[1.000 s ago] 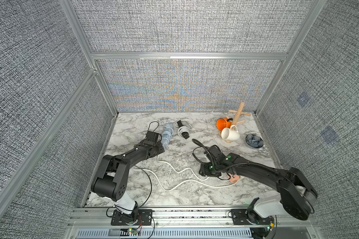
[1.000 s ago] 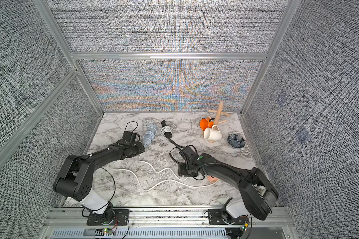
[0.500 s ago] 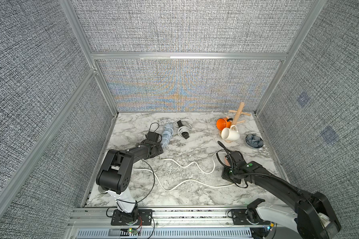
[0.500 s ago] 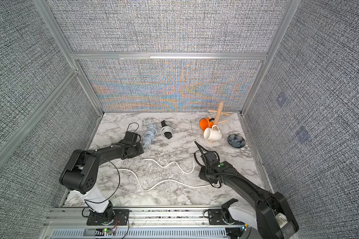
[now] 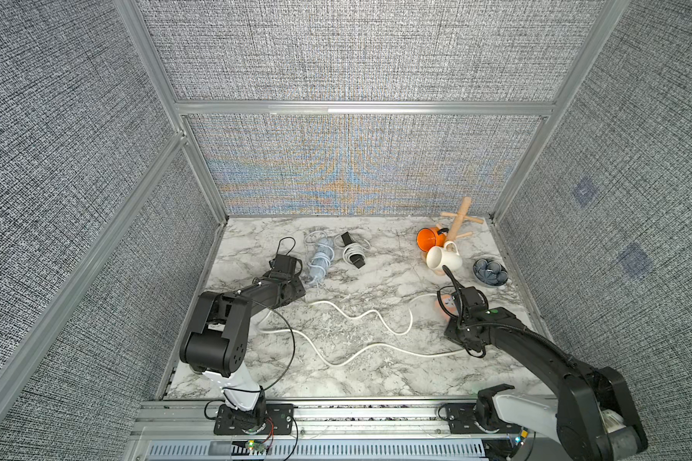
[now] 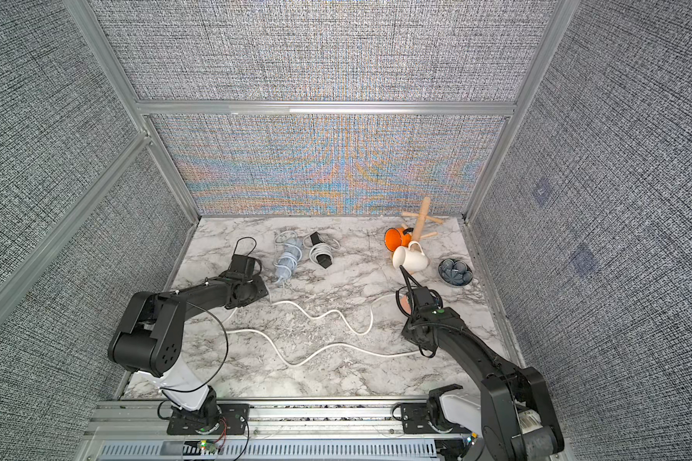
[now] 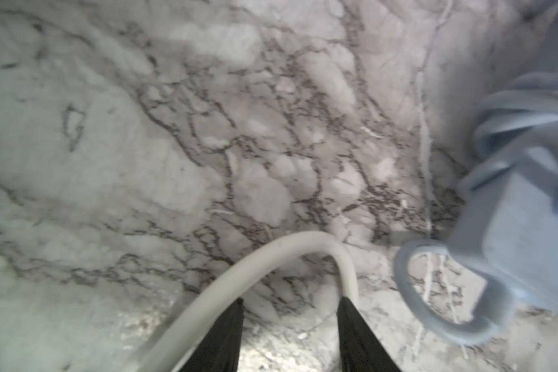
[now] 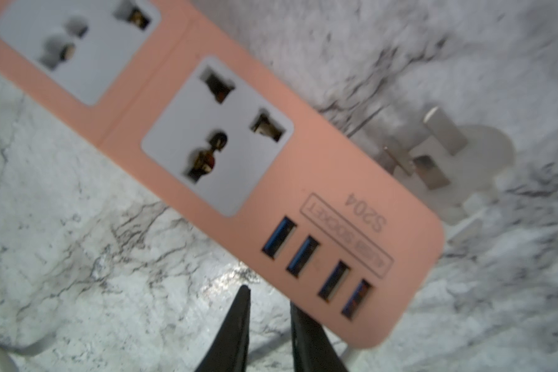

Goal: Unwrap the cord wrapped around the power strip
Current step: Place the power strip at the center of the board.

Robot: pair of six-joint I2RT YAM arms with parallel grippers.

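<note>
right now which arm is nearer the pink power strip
Right. The right end effector is right at the strip's USB end; the left end effector is far across the table, over the cord.

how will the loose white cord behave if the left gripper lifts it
Probably floppy: the white cord lies in loose waves across the table. Lifted at the left gripper, it would likely sag either side, its slack dragging behind.

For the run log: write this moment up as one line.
cord loose across table, none seen around power strip | left claw open at cord | right claw narrowly open, empty, beside power strip
</note>
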